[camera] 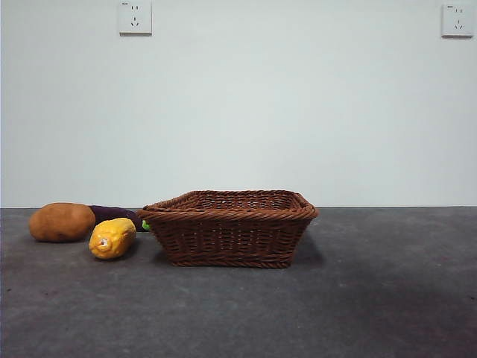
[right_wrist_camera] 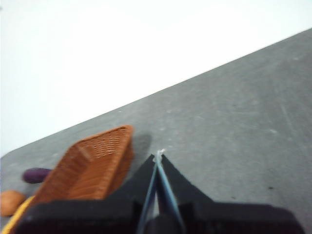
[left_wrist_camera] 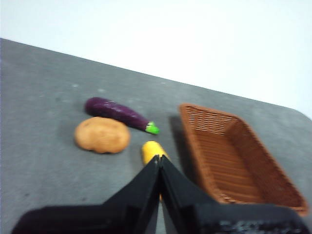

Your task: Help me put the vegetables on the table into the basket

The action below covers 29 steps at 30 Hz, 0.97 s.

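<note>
Both my left gripper (left_wrist_camera: pixel 159 161) and right gripper (right_wrist_camera: pixel 158 158) were closed, empty. I feared nudging the corn (camera: pixel 112 238) beside the basket (camera: pixel 227 227), rolling it off.

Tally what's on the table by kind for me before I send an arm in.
Potato: 1
Corn cob: 1
Eggplant: 1
Basket: 1, nothing in it
Total: 4 things, with all 3 vegetables out on the table.
</note>
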Available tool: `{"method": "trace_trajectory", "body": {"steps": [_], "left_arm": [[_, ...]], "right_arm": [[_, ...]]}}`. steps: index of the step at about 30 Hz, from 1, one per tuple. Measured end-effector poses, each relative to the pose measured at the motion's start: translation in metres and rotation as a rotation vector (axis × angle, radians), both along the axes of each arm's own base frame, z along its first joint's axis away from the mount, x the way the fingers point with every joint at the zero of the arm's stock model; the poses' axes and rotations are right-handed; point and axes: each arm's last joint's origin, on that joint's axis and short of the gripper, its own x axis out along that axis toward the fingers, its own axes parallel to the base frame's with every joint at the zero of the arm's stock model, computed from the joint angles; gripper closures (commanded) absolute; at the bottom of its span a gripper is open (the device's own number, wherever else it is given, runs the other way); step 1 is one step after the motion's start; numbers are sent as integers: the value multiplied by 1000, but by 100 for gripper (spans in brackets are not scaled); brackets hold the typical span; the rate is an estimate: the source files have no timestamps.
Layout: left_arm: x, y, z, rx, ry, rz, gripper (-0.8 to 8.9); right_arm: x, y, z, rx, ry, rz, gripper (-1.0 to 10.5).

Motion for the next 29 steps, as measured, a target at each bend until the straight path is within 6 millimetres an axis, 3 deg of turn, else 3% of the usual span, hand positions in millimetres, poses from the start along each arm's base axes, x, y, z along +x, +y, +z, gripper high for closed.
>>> {"method": "trace_trajectory", "body": {"steps": [6,16,22,29], "left_arm": [[-2,-2,44,-17,44,-81,819],[-10,-5,121,82,100,-168,819],[-17,-8,152,145,119,-223,819],[-16,-12,162,178,180,-298,817]], "right_arm": [[-7,3,48,-11,100,97,958],[-11,5,128,-176,274,198,958],[-8,6,152,-218,328,286,958],[-2,6,161,-247,396,323,944]]}}
